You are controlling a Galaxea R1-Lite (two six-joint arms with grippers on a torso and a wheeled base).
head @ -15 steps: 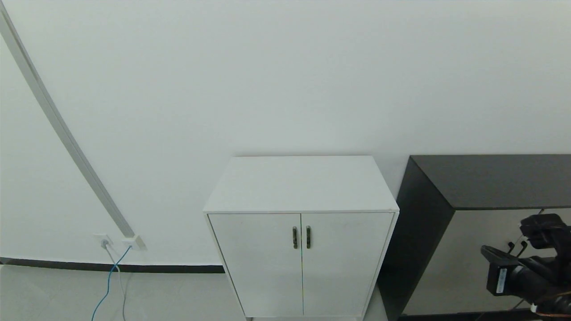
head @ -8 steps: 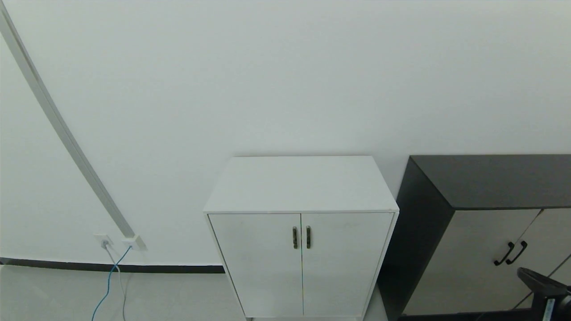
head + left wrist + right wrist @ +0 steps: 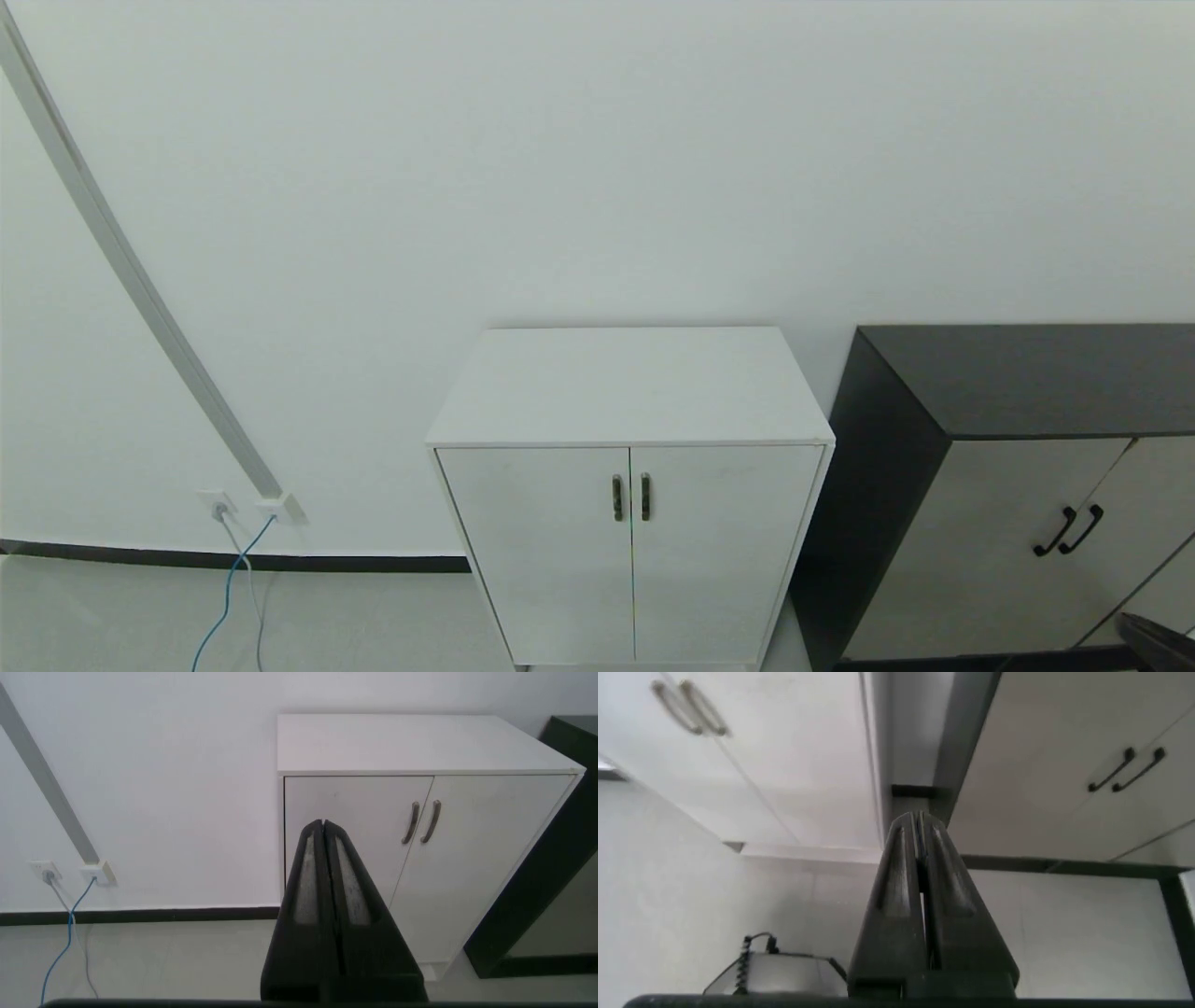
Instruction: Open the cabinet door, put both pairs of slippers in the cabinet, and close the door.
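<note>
The white cabinet point(image 3: 630, 392) stands against the wall with both doors shut; its two dark handles point(image 3: 631, 497) meet at the middle seam. The left wrist view has the cabinet point(image 3: 467, 840) ahead of my left gripper point(image 3: 323, 826), which is shut with nothing in it and hangs well short of the doors. My right gripper point(image 3: 919, 819) is shut and empty, high above the floor, facing the gap between the white cabinet's doors point(image 3: 775, 737) and the neighbouring cabinet. A dark sliver of my right arm point(image 3: 1158, 638) sits at the head view's bottom right corner.
A black cabinet point(image 3: 1018, 383) with pale doors and black handles point(image 3: 1069, 530) stands close on the right of the white one. Wall sockets point(image 3: 247, 506) with a blue cable point(image 3: 224, 597) and a slanted wall conduit point(image 3: 121, 261) are on the left. Pale floor lies in front.
My right arm has moved from in front of the black cabinet's doors to the head view's bottom right corner. The cabinet doors stay shut.
</note>
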